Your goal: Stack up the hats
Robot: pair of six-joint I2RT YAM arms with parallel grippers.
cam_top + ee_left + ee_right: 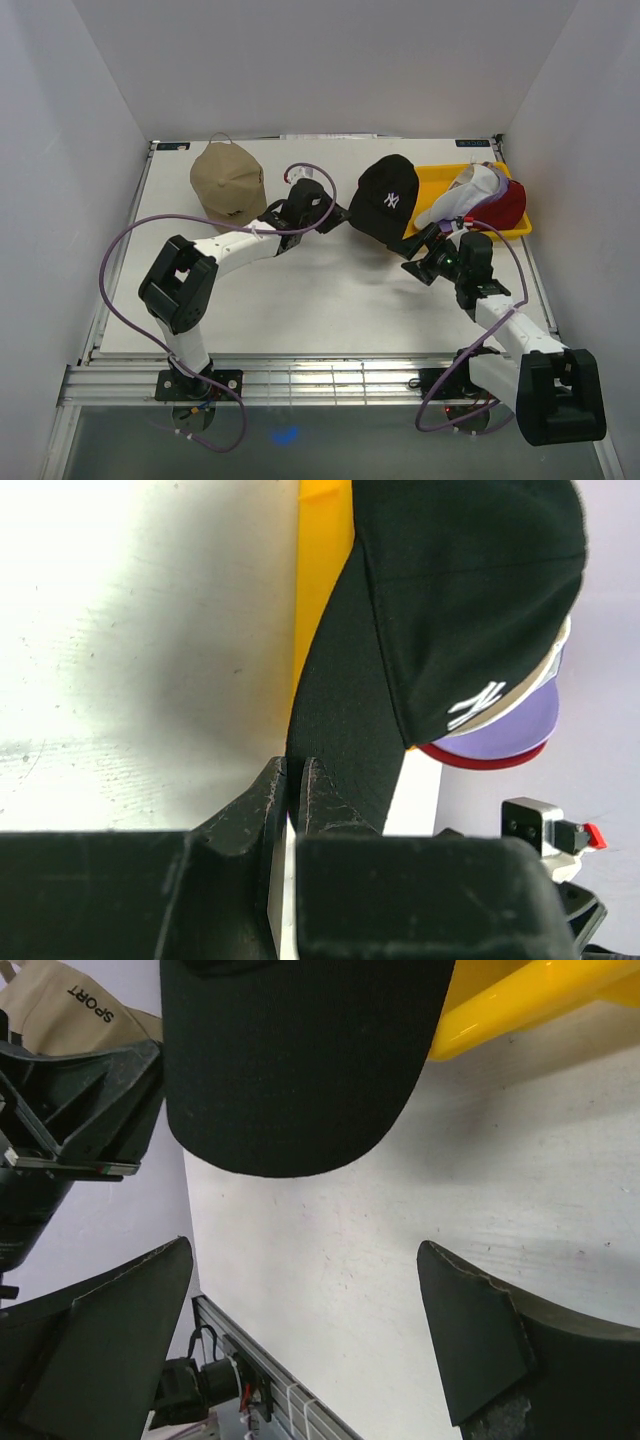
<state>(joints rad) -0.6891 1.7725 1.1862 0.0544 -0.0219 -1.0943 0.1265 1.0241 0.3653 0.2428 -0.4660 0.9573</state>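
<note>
The black cap with the white NY logo hangs in my left gripper above mid-table, beside the yellow tray. My left gripper is shut on the cap's left edge; in the left wrist view the fingers pinch its black fabric. My right gripper is open and empty just in front of the brim, its fingers spread wide over bare table. The tan cap lies at the back left. The white, purple and red caps lie piled in the tray.
The tray stands at the back right, close to the right wall. White walls enclose the table on three sides. Purple cables loop from both arms. An aluminium rail runs along the near edge.
</note>
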